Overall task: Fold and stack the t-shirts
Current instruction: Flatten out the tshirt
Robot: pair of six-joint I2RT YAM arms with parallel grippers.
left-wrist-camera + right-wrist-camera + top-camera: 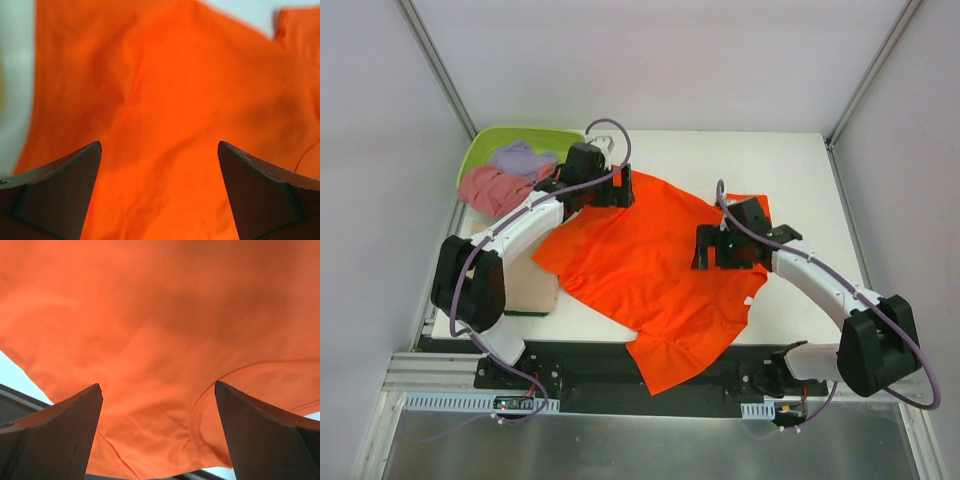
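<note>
Top view: a lime-green tub [480, 150] at 10 o'clock holds the dusty pink t-shirt [490, 188] and the pale lavender t-shirt [520, 157]. The tan t-shirt [528, 285] lies partly hidden beneath the left arm. The orange t-shirt [640, 270] lies spread and wrinkled mid-table [800, 170], its long axis running roughly 11 to 5 o'clock and its near end draping over the edge. The left gripper [612, 188] and the right gripper [715, 248] are over it.

Left wrist: the dark wedge fingers [65, 180] are spread above soft creased orange cloth.

Right wrist: the fingers [260, 430] are likewise apart, near a curved stitched hem.
</note>
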